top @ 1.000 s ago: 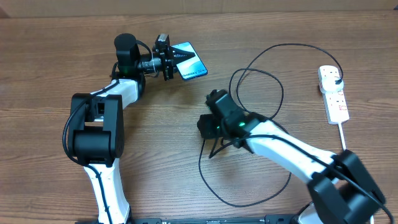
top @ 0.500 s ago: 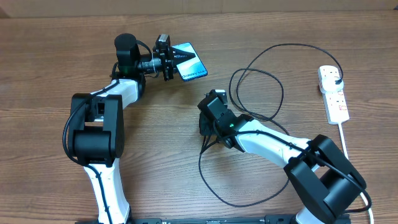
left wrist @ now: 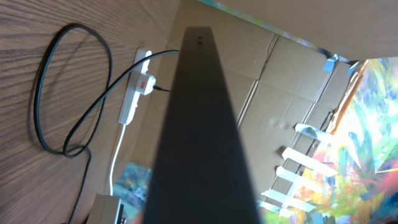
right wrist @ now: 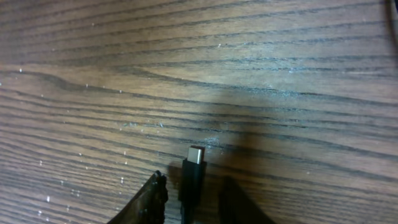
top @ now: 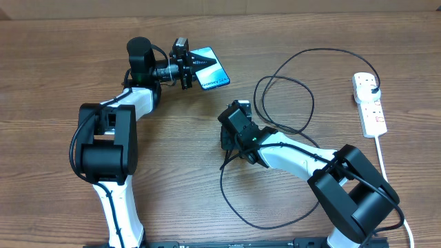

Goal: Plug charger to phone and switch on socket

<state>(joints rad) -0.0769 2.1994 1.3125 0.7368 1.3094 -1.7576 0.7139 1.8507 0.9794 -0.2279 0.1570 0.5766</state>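
Note:
My left gripper (top: pixel 186 63) is shut on the phone (top: pixel 210 69) and holds it off the table just left of the middle; its blue-teal screen faces up. In the left wrist view the phone (left wrist: pixel 199 124) shows edge-on as a dark slab. The charger cable (top: pixel 286 103) loops over the middle of the table, and its white plug (top: pixel 373 89) sits in the white socket strip (top: pixel 370 105) at the far right. My right gripper (top: pixel 228 140) is low over the table. Its jaws stand open on either side of the connector tip (right wrist: pixel 194 167), which lies on the wood with its metal end pointing away.
The strip's white cord (top: pixel 380 153) runs toward the front right edge. A second cable loop (top: pixel 227 200) lies near the front of the table under my right arm. The strip (left wrist: pixel 137 93) and a cable loop (left wrist: pixel 68 93) also show in the left wrist view, with cardboard boxes (left wrist: pixel 273 81) behind.
My right arm has folded in, and its wrist has shifted a little left and toward the far side over the connector. My left gripper and the phone have not moved.

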